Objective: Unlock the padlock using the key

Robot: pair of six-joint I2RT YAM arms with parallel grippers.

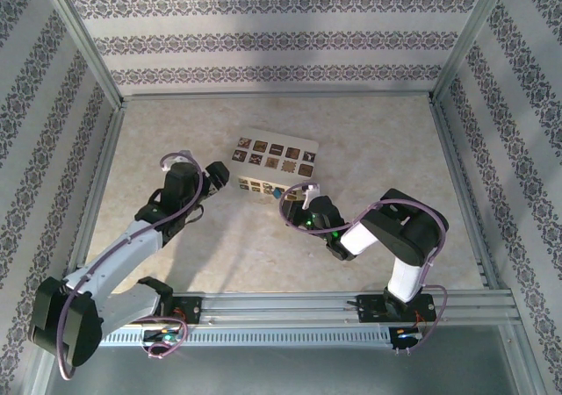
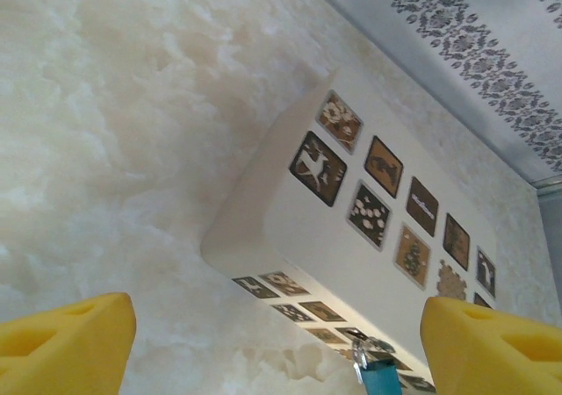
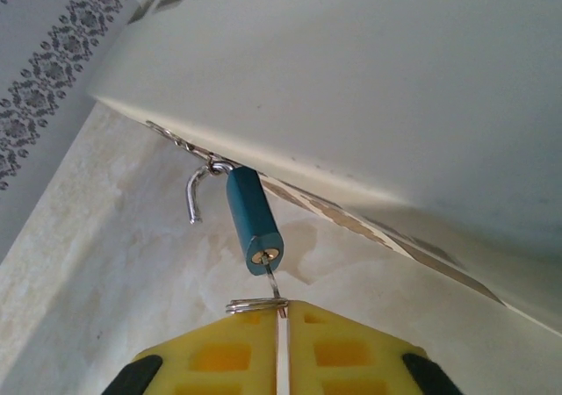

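A teal padlock (image 3: 252, 219) hangs from a hasp on the lower edge of a white box (image 3: 395, 79). Its silver shackle (image 3: 195, 193) has swung free and stands open. The key (image 3: 273, 281) sits in the keyhole, and its ring (image 3: 255, 305) rests against my right gripper (image 3: 283, 312). That gripper's yellow fingers are pressed on the key's head with only a sliver of gap. From above, the right gripper (image 1: 299, 204) is at the box's near side beside the padlock (image 1: 281, 191). My left gripper (image 2: 277, 325) is open and holds nothing, a short way left of the padlock (image 2: 379, 382).
The white box (image 1: 274, 160) with brown picture tiles lies mid-table, angled. The left gripper (image 1: 213, 177) hovers off its left end. Metal frame rails and patterned walls enclose the pale marbled table (image 1: 369, 140). Bare table lies to the left and behind the box.
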